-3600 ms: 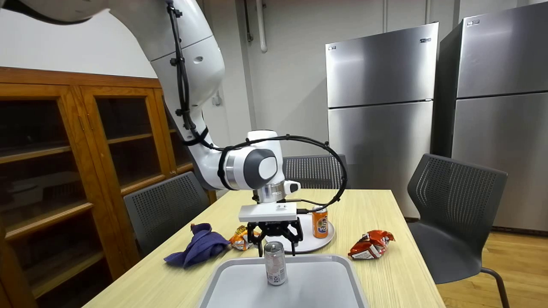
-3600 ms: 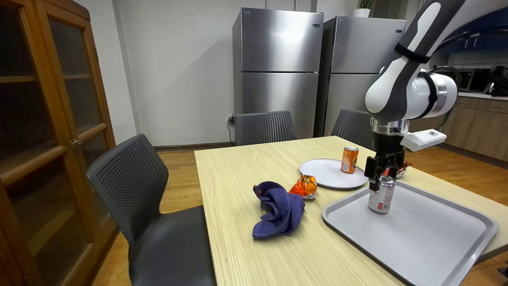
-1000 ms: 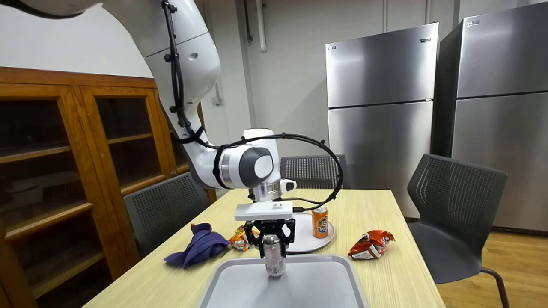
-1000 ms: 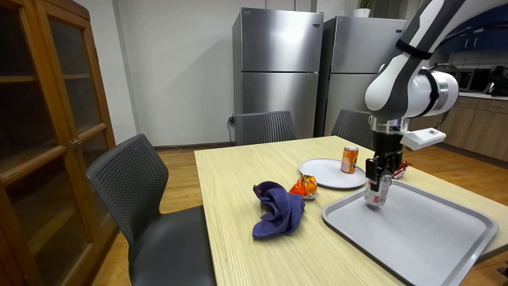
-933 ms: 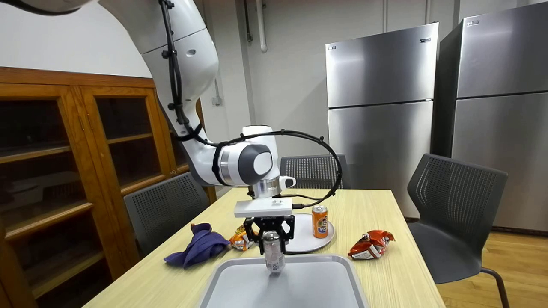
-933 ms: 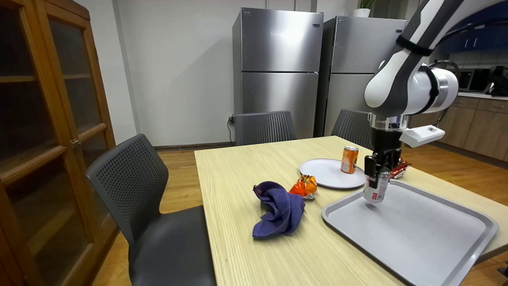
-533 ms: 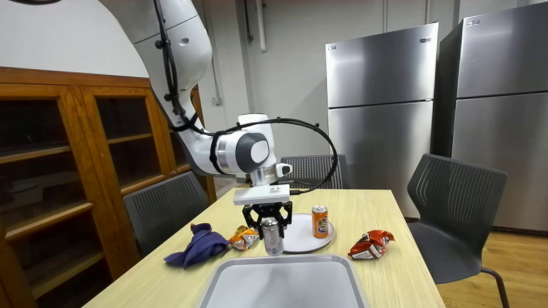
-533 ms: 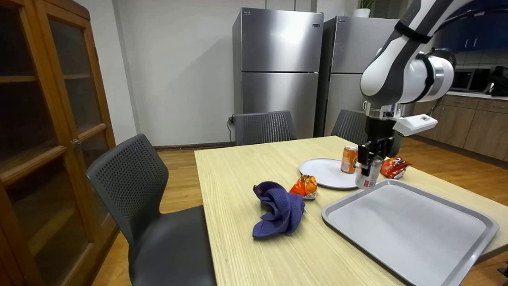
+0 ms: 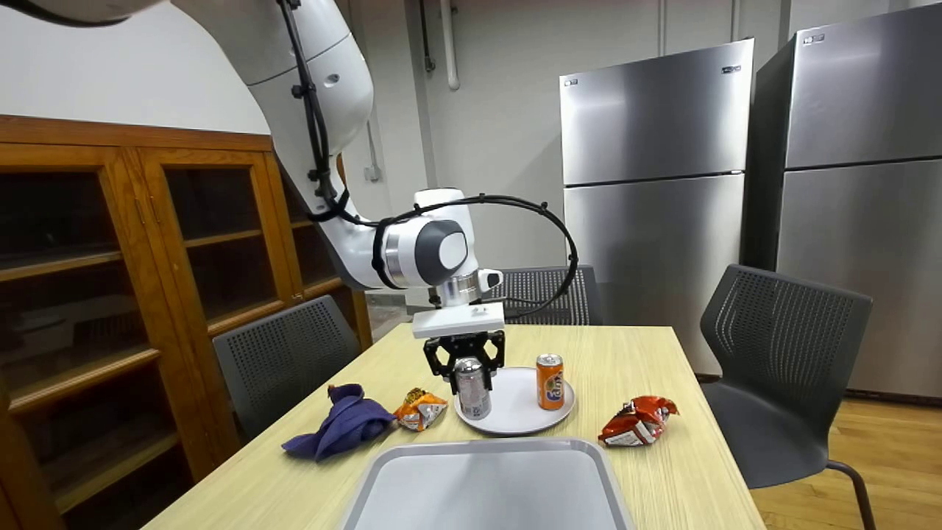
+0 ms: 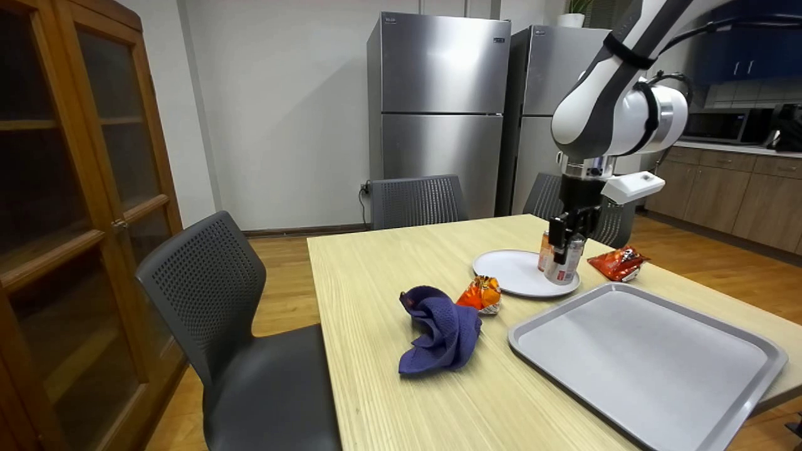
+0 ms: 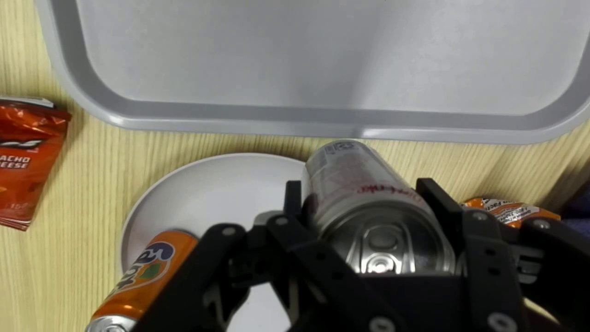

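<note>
A silver Diet Coke can (image 9: 473, 397) is clasped between the black fingers of my gripper (image 9: 472, 381), with its top end toward the palm in the wrist view. The can (image 10: 562, 268) leans slightly and is over the edge area of the round white plate (image 10: 501, 282). Whether its base touches the plate I cannot tell. An orange Fanta can (image 9: 550, 383) stands upright on that plate, to the right of the held can; in an exterior view the Fanta can (image 10: 544, 254) is partly hidden behind it. In the wrist view the Fanta can (image 11: 147, 269) shows at lower left.
A grey tray (image 9: 486, 446) lies in front of the plate with nothing on it. A red snack bag (image 9: 637, 421) is to the right; an orange wrapper (image 9: 419, 409) and a dark blue cloth (image 9: 342, 423) are to the left. Chairs (image 10: 213, 300) surround the table.
The silver can stood on the tray between open jaws; my gripper then shut on it and lifted it. Over the last second it has travelled from above the tray to the plate.
</note>
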